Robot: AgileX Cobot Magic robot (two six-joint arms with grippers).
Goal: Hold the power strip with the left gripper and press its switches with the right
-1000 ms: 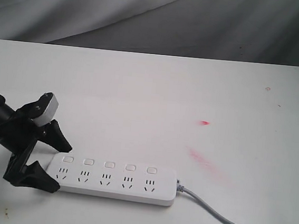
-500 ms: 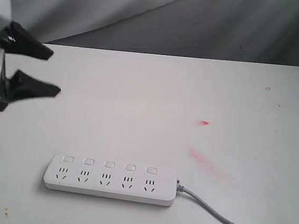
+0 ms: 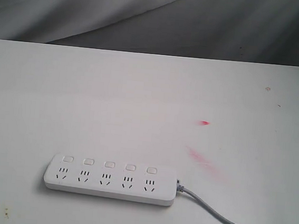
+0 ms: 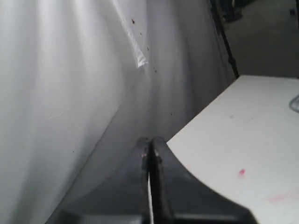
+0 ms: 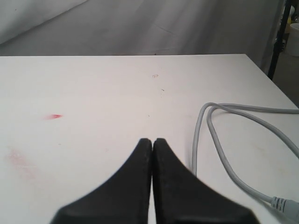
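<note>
Left end effector (image 4: 149, 158) withdrawn; five switches (image 3: 109, 165)

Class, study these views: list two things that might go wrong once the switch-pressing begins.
1. The power strip lies unheld; the left pincer, shut, points past the table edge, so a press may slide it.
2. The grey cord loops near the right pincer and might snag it.

Soft, even light fills the exterior view: the white surface (image 3: 140, 100) is bright, and the cloth (image 3: 227, 24) behind its far edge is dim grey. The power strip (image 3: 110, 179) throws a thin, faint shadow toward the near edge. The left wrist view is hazy, its pale curtain (image 4: 60, 84) washed out and the left gripper (image 4: 150, 142) blurred. The right gripper (image 5: 152, 141) is a dark, soft-edged shape.
</note>
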